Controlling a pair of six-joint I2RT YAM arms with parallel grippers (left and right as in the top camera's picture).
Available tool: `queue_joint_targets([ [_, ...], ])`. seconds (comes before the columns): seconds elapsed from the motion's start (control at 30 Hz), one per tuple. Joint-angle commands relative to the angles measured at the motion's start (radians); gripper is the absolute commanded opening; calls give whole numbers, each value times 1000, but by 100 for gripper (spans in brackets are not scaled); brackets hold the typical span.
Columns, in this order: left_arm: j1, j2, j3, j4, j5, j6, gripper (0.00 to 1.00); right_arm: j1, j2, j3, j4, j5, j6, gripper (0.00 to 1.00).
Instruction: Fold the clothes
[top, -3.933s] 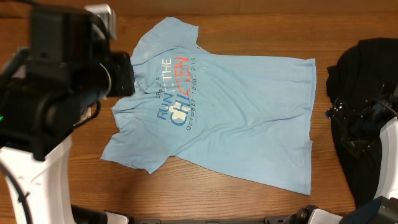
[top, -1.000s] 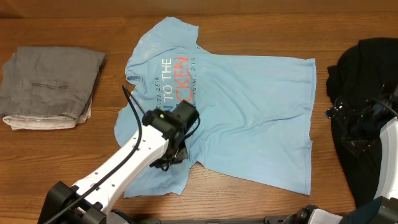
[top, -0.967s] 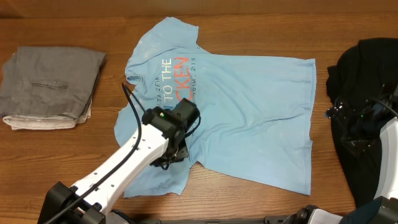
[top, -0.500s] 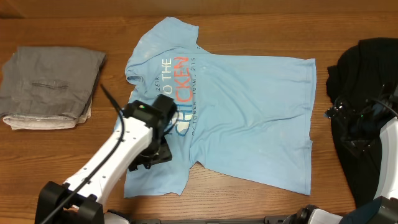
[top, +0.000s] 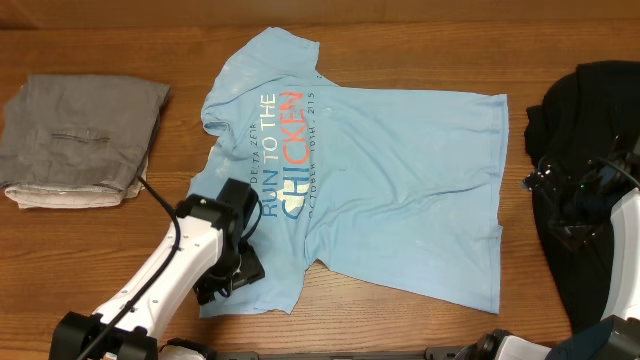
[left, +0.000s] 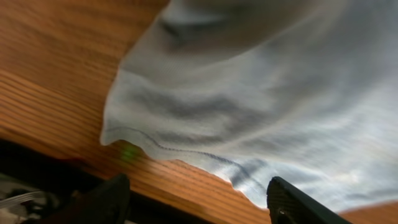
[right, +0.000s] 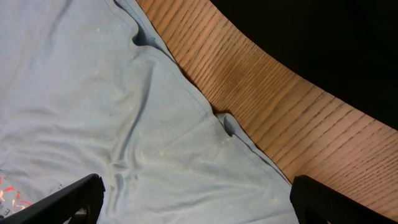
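Hovering at the near-side sleeve of the light blue T-shirt, the left end effector stands released, holding nothing. The shirt lies spread, lettering up, mid-worktop. By the right edge, over a black garment, the right end effector is likewise released.

L arm white, hand blk, cable blk.

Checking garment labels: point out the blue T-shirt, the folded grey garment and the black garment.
blue T-shirt (top: 410, 190), overhead view, plain body fabric right of the lettering.
folded grey garment (top: 85, 140), overhead view, middle of its top layer.
black garment (top: 585, 110), overhead view, upper part of the pile.
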Motion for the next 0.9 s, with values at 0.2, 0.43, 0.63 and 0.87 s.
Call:
queue_joint_targets([
  [0.2,109,-11,-105,68,22,-78,70,-3,-5,16,1,-4,-3,100],
  [0.43,226,-11,-159,177,179,65,73,-3,-5,16,1,-4,-3,100],
  [0.63,228,-10,-198,207,183,74,68,-3,-5,16,1,-4,-3,100],
  [0.87,228,-10,-201,203,167,114,27,-3,-5,16,1,-4,-3,100],
])
